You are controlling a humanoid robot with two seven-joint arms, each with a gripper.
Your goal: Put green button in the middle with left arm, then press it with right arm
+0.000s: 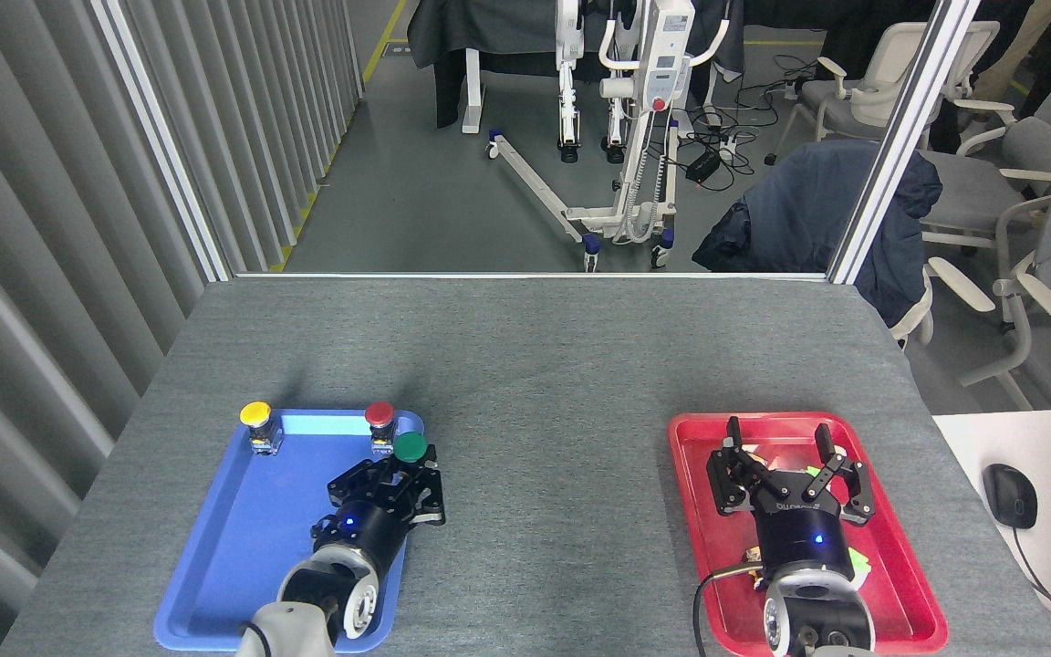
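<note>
Button position: the green button sits in the claws of the left gripper, its dark green cap showing just above the fingers. The claws are drawn in tight around the button's base, which they hide. The cap appears over the right rim of the blue tray, near that tray's far right corner, and just to the right of the red button, with the two caps close to touching in this view. Whether the button is lifted clear of the tray cannot be read from this angle.

Left arm: the black wrist with its blue light angles up and to the right from the lower part of the tray; the white-grey arm segment enters at the bottom edge.

Other buttons: the yellow button stands upright at the tray's far left corner; the red one stands upright at the far right corner.

Middle: the bare strip of the grey tabletop between the two trays holds nothing.

Right arm: the right gripper hangs over the red tray, claws spread wide apart and grasping nothing, blue light on at the wrist. A black cable loops out from the wrist toward the bottom edge. Small bright scraps, yellow-green and white, lie in the red tray, partly hidden under the gripper; what they are cannot be told.

Off-table: a black computer mouse lies on a white surface at the right.
</note>
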